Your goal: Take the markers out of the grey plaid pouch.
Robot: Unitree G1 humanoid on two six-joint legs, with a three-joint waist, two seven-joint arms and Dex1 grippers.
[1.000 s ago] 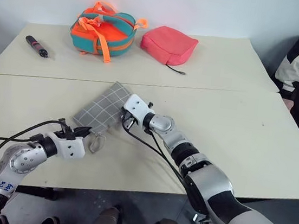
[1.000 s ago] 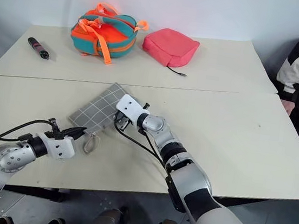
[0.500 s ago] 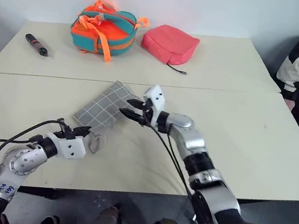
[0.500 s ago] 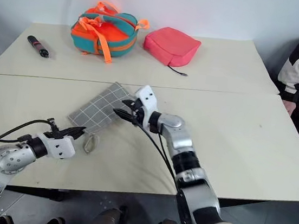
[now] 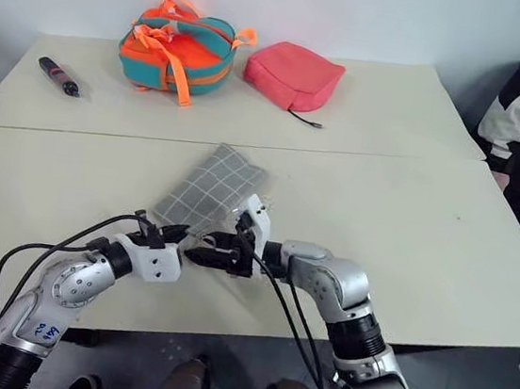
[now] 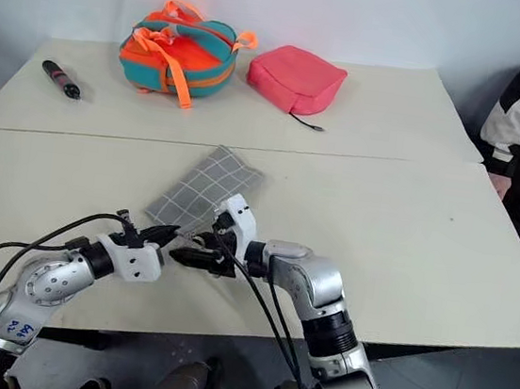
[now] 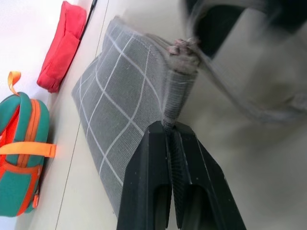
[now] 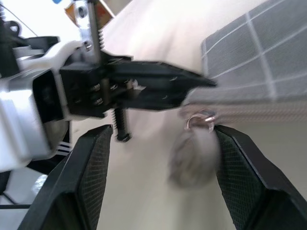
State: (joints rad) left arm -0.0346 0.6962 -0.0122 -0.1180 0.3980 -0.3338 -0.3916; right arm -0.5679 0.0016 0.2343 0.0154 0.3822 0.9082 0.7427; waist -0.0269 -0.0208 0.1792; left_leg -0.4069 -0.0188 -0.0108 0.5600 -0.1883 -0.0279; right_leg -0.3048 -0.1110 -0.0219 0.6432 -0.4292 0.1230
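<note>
1. While the grey plaid pouch (image 5: 212, 187) lies zipped near the table's (image 5: 445, 236) middle, the opening step is in hand; no markers are out yet.
2. Left tool (image 7: 171, 143) is clenched on the pouch's near end seam, pinning it.
3. Right tool (image 8: 158, 158) stands spread wide, its fingers (image 8: 244, 177) flanking the ring pull (image 8: 200, 120), grasping nothing.
4. Next, I judge, it must close on that pull; then draw the zip along.

— We see the grey plaid pouch (image 7: 124, 100) as woven matt cloth, its white grid lines stitched in.

— We agree; the bench (image 5: 446, 227) looks smooth and matt, and the right gripper's fingers (image 8: 93, 172) show black plastic with ribbed pads.
</note>
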